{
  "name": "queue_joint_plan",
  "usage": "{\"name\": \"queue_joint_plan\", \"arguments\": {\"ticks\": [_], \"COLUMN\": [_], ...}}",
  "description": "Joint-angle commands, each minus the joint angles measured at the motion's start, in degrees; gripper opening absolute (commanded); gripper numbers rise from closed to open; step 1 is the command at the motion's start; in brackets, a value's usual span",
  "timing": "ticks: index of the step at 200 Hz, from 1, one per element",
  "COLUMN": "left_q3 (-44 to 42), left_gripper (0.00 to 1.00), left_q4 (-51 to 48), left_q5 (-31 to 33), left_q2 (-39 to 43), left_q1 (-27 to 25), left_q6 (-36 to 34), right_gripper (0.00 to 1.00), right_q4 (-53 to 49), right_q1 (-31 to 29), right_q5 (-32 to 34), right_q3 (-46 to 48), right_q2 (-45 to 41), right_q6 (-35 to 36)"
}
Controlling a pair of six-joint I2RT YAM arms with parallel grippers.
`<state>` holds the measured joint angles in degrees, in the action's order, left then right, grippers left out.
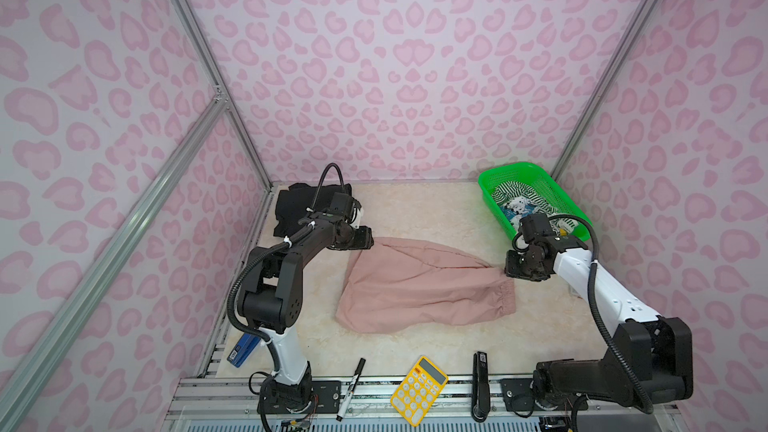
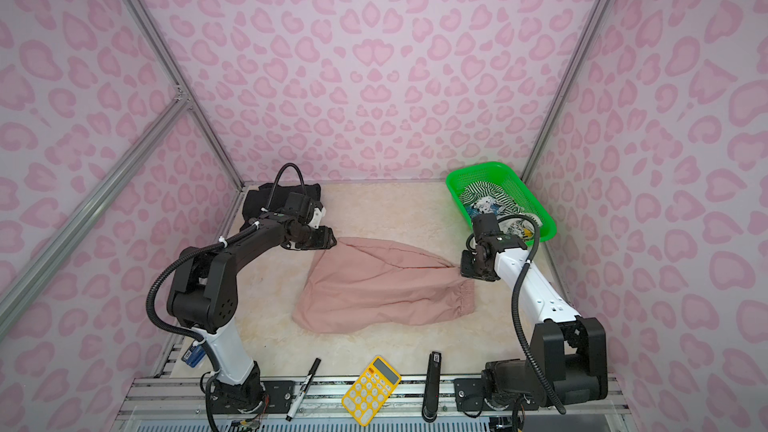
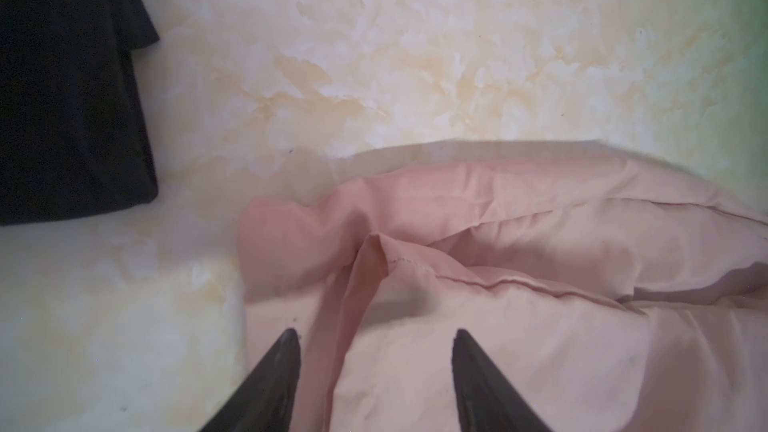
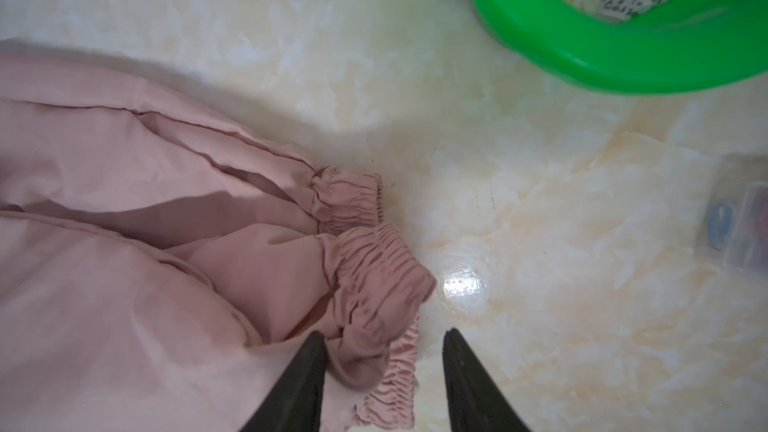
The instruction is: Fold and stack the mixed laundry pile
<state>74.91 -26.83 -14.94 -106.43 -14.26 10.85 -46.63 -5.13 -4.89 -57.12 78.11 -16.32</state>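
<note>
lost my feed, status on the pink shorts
Left gripper open, right gripper open. Pink shorts on table, unheld, one gripper at each end. Nothing in the way.

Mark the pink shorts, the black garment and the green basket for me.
pink shorts (image 1: 419, 284), in a top view, middle of the fabric.
black garment (image 3: 70, 97), left wrist view, middle of the fabric.
green basket (image 4: 582, 64), right wrist view, on its rim.

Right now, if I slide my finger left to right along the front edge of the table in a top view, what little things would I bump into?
blue stapler → black marker → yellow calculator → black stapler
</note>
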Motion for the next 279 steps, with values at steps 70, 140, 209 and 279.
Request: {"name": "queue_joint_plan", "arguments": {"ticks": [70,140,209,279], "left_q3": [0.81,-0.22,-0.56,-3.74], "left_gripper": [0.26,0.03,0.03,0.03], "left_q4": [7.58,9.80,9.60,12.19], "left_q5": [-15.20,-14.38,-13.26,-7.83], "left_q2": [-5.50,-3.05,2.76,4.64], "left_q1": [1.07,3.07,3.66,4.09], "left_q6": [1.08,4.15,4.97,7.39], "right_gripper": [0.46,0.55,0.48,0.19], "right_q4": [11.32,13.45,18.69,18.89], "right_q1": [4.30,5.65,6.31,6.09], "right_q5": [-10.07,-8.75,-13.07,-16.12], "right_q3": [4.05,4.21,4.30,1.81], "right_q2": [3.07,4.60,8.45,11.96], "right_q6": [-0.43,-0.39,-1.30,-0.30]}}
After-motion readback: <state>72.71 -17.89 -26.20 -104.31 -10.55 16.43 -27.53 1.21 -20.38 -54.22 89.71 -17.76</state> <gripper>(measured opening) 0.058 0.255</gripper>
